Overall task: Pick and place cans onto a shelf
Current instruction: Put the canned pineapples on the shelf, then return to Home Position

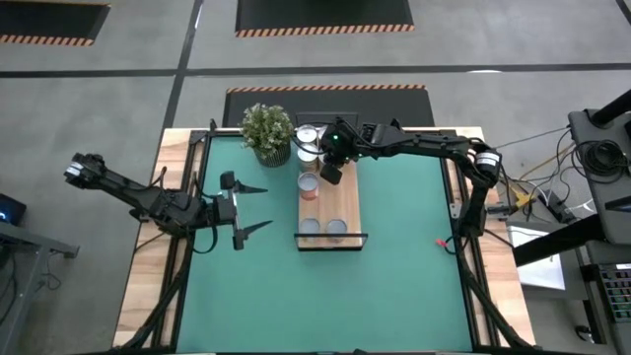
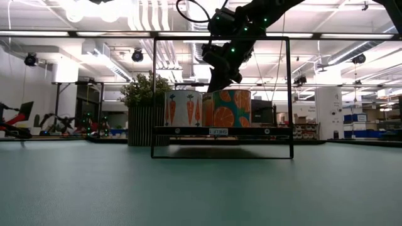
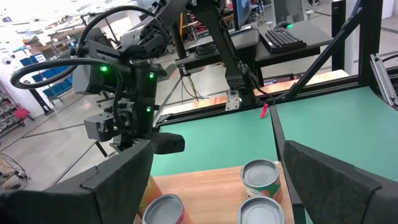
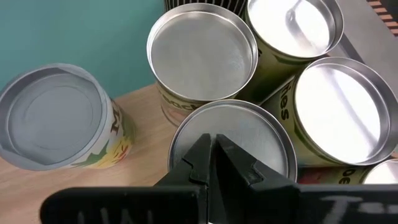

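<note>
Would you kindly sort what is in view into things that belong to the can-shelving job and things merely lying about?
Job: small metal cans with silvery tops; long light-brown wooden shelf with black wire frame.
Lying about: potted green plant; small red object on the green mat.

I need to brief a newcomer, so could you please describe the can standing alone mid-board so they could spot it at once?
Find the long wooden shelf on the green mat, beside the potted plant. The can stands alone on the board between a crowded cluster at the plant end and a pair at the opposite end; it touches no other can.
</note>
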{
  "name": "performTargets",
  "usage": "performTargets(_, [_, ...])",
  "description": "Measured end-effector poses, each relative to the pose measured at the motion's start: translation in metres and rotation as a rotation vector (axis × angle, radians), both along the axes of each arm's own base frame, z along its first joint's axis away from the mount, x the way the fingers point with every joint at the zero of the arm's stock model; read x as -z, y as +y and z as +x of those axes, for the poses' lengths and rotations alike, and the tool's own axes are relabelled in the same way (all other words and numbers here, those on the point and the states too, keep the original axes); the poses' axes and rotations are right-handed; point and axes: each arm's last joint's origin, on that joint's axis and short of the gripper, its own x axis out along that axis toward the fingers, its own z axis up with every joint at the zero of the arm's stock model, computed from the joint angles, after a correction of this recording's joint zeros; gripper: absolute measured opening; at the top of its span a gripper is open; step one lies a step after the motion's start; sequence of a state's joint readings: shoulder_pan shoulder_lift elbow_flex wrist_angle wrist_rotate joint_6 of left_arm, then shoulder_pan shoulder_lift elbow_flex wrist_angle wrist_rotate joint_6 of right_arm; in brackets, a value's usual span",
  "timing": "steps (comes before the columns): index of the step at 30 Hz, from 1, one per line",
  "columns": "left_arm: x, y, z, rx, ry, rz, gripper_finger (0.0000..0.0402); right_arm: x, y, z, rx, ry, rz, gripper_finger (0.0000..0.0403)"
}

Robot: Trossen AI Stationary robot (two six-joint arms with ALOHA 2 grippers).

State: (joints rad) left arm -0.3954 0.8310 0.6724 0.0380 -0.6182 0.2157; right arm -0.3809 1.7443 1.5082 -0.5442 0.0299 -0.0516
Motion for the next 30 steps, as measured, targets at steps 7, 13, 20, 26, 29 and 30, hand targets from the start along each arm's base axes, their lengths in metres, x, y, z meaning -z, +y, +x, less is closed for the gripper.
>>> performTargets(7, [0.000,0.000,0.000,0.000,0.000,0.000,0.0341,0.000,0.000,0.000,-0.001,0.001,-0.001,0.0012])
performTargets(13, [0.000,0.000,0.000,0.000,0.000,0.000,0.0341,0.000,0.000,0.000,-0.002,0.015,-0.029,0.0012])
performTargets(20, [0.000,0.000,0.000,0.000,0.000,0.000,0.0341,-0.002,-0.001,0.000,-0.006,0.011,-0.034,0.0012])
performTargets(26, [0.000,0.000,0.000,0.000,0.000,0.000,0.0341,-0.010,-0.001,0.002,-0.006,-0.014,-0.045,0.0012])
performTargets(29, [0.000,0.000,0.000,0.000,0.000,0.000,0.0341,-0.015,-0.001,0.003,-0.009,-0.025,-0.052,0.0012])
performTargets(30, [0.000,0.000,0.000,0.000,0.000,0.000,0.0341,-0.018,-0.001,0.004,-0.010,-0.032,-0.054,0.0012])
